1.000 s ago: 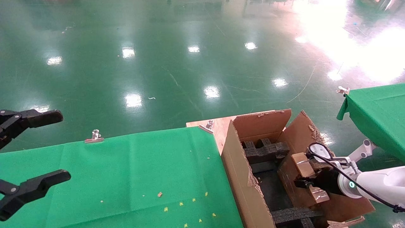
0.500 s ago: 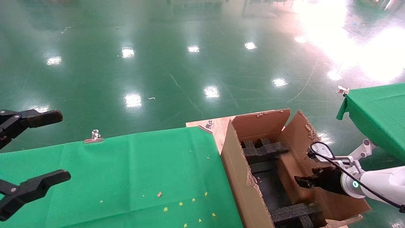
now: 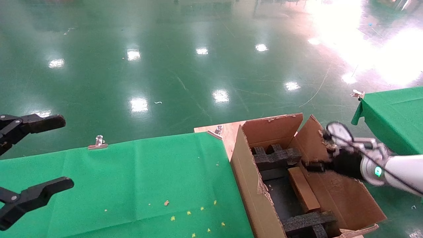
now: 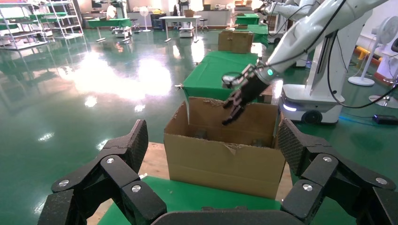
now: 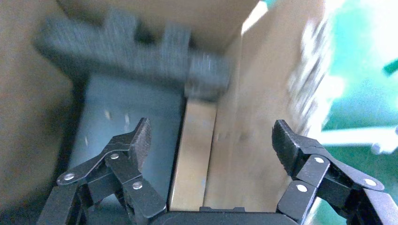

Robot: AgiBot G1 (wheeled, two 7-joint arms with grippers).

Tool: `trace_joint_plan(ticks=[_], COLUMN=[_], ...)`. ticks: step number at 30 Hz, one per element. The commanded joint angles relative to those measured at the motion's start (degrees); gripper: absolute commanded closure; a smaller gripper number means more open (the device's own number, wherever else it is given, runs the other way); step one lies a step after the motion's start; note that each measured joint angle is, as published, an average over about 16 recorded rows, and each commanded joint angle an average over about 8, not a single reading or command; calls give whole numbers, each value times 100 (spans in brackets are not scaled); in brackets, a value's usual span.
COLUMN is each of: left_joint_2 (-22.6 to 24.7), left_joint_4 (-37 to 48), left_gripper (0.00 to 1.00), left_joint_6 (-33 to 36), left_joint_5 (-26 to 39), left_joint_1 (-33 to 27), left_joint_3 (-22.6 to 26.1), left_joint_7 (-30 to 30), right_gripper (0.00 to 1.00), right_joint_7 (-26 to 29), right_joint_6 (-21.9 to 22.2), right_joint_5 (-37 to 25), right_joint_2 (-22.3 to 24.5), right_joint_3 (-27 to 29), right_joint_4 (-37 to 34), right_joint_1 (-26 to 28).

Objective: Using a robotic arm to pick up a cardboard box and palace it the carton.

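Fingers [image 5: 141, 138] spread, cardboard box [image 3: 303, 189] lengthwise in carton [image 3: 251, 185]

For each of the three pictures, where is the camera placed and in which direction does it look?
Head view: on the head, looking forward and down at the green table and carton; left gripper and right gripper show.
Left wrist view: on the left wrist, looking across the table at the carton; its own open fingers frame it.
Right wrist view: on the right wrist, looking down into the carton at the box; open fingers show.
Shared: carton, in all views.
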Motion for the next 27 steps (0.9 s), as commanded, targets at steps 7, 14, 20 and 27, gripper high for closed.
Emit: trace_joint_plan(ticks=[7, 14, 20, 27], left_joint_2=[0, 0, -1, -2], left_joint_4=[0, 0, 1, 2], left_gripper=[0, 0, 0, 0], left_joint_6=[0, 0, -1, -2], left_joint_5=[0, 0, 0, 0], left_joint_1=[0, 0, 1, 1], left_joint_3=[0, 0, 0, 0], left_joint_7=[0, 0, 0, 0], right_gripper=[0, 0, 0, 0], right_joint_7=[-342, -301, 195, 243], right_joint_6=[442, 1960, 3266, 3488], right_joint_5=[28, -35, -701, -839], right_joint_2=[-71, -492, -651, -660], right_joint_3=[201, -161, -576, -622], right_joint_4=[339, 383, 389, 384], right_joint_1=[530, 475, 449, 434])
